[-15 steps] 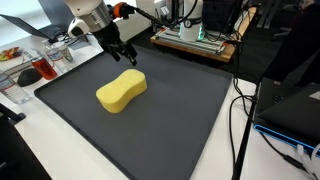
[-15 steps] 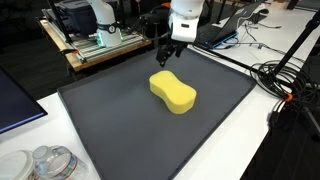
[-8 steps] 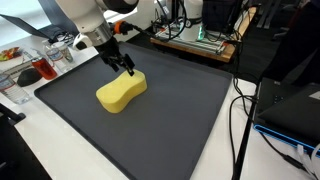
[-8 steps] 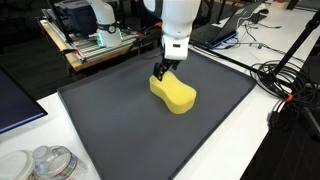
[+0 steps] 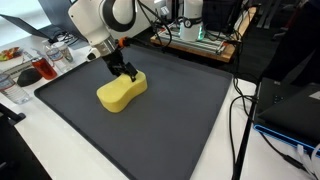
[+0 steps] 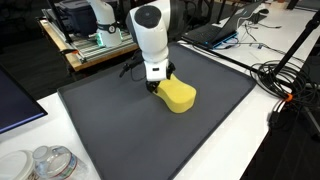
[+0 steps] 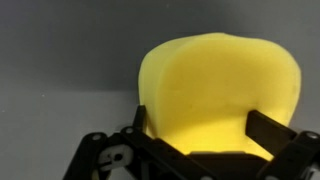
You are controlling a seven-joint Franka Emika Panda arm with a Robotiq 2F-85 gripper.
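Low over the dark mat [image 5: 175, 125] with the gripper [image 5: 128, 72], jaws spread wide, part of one end of the yellow sponge [image 7: 220, 85] between them. Set across its short width, not fitting the opening, one finger over the sponge. Rest lying flat beyond the fingertips; pad contact unclear.

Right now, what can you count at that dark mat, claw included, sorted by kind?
Yellow sponge: 1
Dark mat: 1
Claw: 1, set over one end of the sponge
Total: 3
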